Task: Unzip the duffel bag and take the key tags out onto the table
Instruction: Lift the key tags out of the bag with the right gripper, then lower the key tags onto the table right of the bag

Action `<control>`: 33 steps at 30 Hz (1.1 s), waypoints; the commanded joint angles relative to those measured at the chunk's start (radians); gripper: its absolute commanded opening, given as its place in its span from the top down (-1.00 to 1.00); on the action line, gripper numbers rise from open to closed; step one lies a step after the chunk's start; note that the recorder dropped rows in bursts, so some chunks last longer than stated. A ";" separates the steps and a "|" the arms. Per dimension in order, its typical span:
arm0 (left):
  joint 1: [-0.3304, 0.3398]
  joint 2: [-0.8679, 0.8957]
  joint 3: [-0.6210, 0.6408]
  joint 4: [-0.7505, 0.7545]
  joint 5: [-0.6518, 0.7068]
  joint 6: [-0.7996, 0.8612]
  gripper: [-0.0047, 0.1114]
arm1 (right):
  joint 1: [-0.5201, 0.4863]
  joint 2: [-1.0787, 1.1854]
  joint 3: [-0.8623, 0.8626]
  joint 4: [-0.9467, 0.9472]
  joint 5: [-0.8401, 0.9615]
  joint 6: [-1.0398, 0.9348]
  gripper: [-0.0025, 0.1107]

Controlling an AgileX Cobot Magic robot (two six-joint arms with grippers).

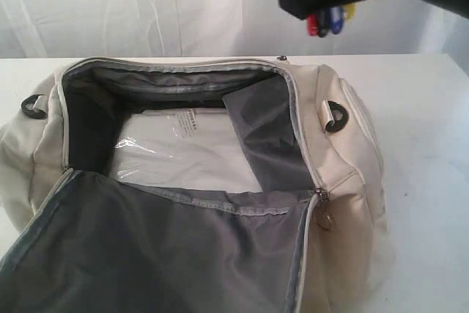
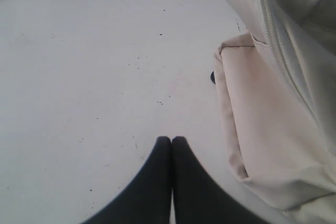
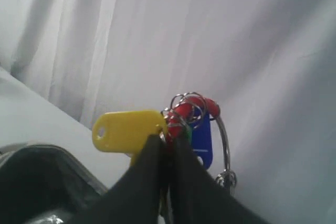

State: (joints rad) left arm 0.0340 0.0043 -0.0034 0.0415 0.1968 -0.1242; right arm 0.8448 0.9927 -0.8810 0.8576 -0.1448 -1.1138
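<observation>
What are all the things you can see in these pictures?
duffel bag: one, cream with grey lining, lying on the table, zipped open
white packet: one, white paper under clear wrap, inside the open bag
D-rings: two, dark, one at each end of the bag
key tags: one bunch, red, yellow, blue and a bit of green on metal rings, up in the air above the bag's far side
table: one, white, under the bag
curtain: one, white, behind the table
left pincer: one, black, shut and empty, pointing at bare table beside the bag
right pincer: one, black, shut on the key tags
</observation>
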 commanded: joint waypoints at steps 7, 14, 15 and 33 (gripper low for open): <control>0.003 -0.004 0.003 -0.009 -0.004 -0.007 0.92 | -0.254 -0.103 0.292 0.009 -0.021 -0.015 0.96; 0.003 -0.004 0.003 -0.009 -0.004 -0.007 0.92 | -0.355 -0.074 0.447 0.033 -0.073 -0.015 0.96; 0.003 -0.004 0.003 -0.009 -0.004 -0.007 0.92 | -0.358 -0.056 0.461 0.037 -0.084 -0.015 0.96; 0.003 -0.004 0.003 -0.009 -0.004 -0.007 0.92 | -0.358 0.397 0.430 0.027 0.014 0.159 0.96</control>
State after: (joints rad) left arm 0.0340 0.0043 -0.0034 0.0415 0.1968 -0.1242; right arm 0.4939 1.3382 -0.4073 0.9117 -0.1859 -0.9782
